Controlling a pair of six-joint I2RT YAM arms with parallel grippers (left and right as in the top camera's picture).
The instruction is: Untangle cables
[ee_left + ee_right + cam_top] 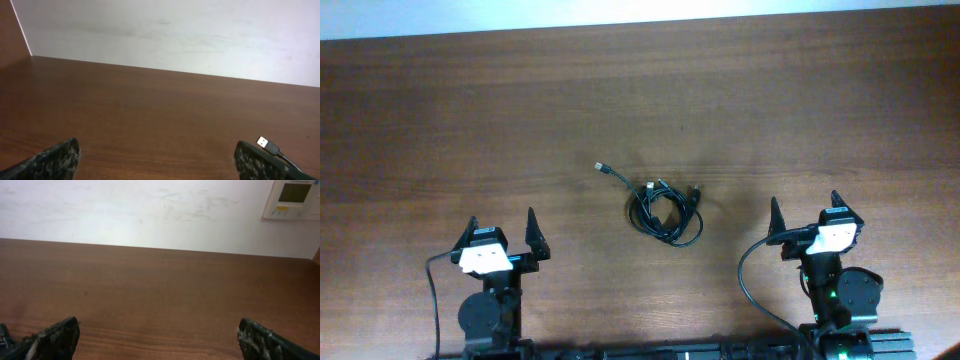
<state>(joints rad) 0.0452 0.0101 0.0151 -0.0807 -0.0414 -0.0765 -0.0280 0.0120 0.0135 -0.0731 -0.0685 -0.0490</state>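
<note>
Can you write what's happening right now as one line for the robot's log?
stage: not started | cables: tangled, untouched | left gripper: open, empty | right gripper: open, empty

Both arms sit drawn back low over their bases, the left hand point(503, 230) and right hand point(805, 210) well apart from each other, each pointing forward, away from its own base. Left hand: two dark fingers point(60, 159) spread wide, nothing held between them, wrist roughly level. Right hand: same posture, dark fingers point(57, 339) spread wide and gripping nothing, the whole hand turned slightly toward the left arm as seen from overhead.
</note>
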